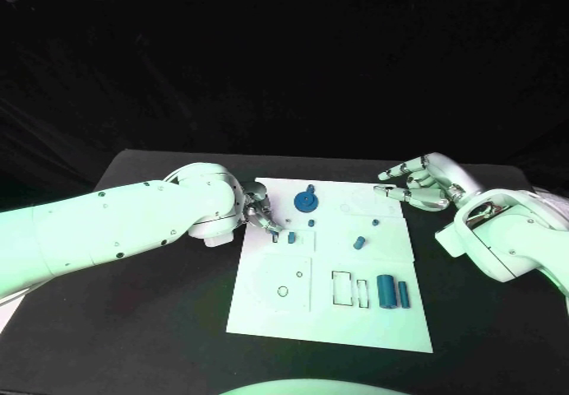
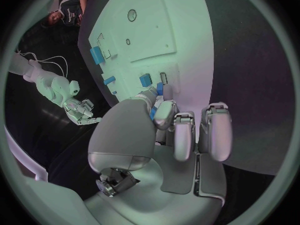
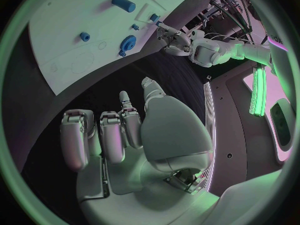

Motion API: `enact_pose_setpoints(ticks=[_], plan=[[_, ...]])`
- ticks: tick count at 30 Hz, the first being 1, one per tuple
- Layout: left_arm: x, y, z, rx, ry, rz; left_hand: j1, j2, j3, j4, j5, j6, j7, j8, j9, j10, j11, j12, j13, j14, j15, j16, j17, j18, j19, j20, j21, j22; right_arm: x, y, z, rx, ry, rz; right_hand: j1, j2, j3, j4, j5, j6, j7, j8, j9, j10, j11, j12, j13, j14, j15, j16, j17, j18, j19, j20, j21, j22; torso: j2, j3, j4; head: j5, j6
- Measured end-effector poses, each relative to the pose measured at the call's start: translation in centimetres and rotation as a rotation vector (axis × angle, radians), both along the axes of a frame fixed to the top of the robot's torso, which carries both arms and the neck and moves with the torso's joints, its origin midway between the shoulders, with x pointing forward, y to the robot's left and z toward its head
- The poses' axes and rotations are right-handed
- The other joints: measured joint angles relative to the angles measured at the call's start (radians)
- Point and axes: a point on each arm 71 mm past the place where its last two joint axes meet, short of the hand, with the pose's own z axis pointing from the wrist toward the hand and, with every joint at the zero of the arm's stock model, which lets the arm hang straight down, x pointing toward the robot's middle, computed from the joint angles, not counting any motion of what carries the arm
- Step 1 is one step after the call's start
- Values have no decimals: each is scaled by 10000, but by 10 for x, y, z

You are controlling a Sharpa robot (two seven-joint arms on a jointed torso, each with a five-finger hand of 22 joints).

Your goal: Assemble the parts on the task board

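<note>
Broadly, the task board (image 1: 326,325) lay flat in the middle of the black table (image 1: 142,329), and I worked at its left edge. My left hand (image 1: 259,216) reached over that edge, fingertips holding a small blue part (image 1: 290,238) in the air above a slot; from my left wrist view the thumb and a finger seemed to pinch it, and it was not yet seated. My right hand (image 1: 421,185) hovered off the board's far right corner, fingers apart and holding nothing. The blue gear (image 1: 307,200) sat near the far edge, a short peg (image 1: 358,243) mid-board, and two long blue blocks (image 1: 394,292) near the right side. To seat this well, I judged I should keep the part upright, align it over its slot and press straight down.
</note>
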Motion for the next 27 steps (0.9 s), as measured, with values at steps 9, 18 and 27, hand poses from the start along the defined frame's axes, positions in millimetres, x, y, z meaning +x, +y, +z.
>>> enact_pose_setpoints(ticks=[9, 18, 27], plan=[[2, -1, -1, 214, -46, -63, -28, -26, 87, -88, -31, 0, 0, -1, 1, 0, 0, 0, 1, 0, 0, 0, -1, 0, 0, 0, 0, 0, 0, 0, 0, 6, 13, 15, 0, 0, 0, 0, 0, 0, 0, 0, -1, 0, 0, 0, 0, 0, 0, 0, -1, 0, 0, 0, 0, -1, 7, 0, 16, -20, -35], [5, -3, -2, 507, 9, -197, -89, -87, 213, -161, 8, 1, 0, -4, 28, 0, 1, 0, 23, 0, 0, 0, -2, -1, 0, 0, 0, 0, 0, 0, 0, 3, 24, 5, 0, 0, 0, 0, 0, 0, 0, 0, -2, 0, 0, 0, 0, 0, 0, 0, -2, -1, 0, 0, 0, -2, 7, -10, 6, 6, -51], [5, -5, -2, 664, 89, -369, -88, -85, 214, -162, 9, 1, 0, 31, 17, -1, 1, 0, 23, 0, 0, 0, -3, 0, 0, 0, 0, 0, 1, 0, -1, 2, 39, -8, 0, 0, 0, 0, 0, 0, 0, 0, -3, 0, 0, 0, 0, 0, 0, 0, -3, 0, 0, 0, 0, -3, 3, -9, 16, -22, -87]])
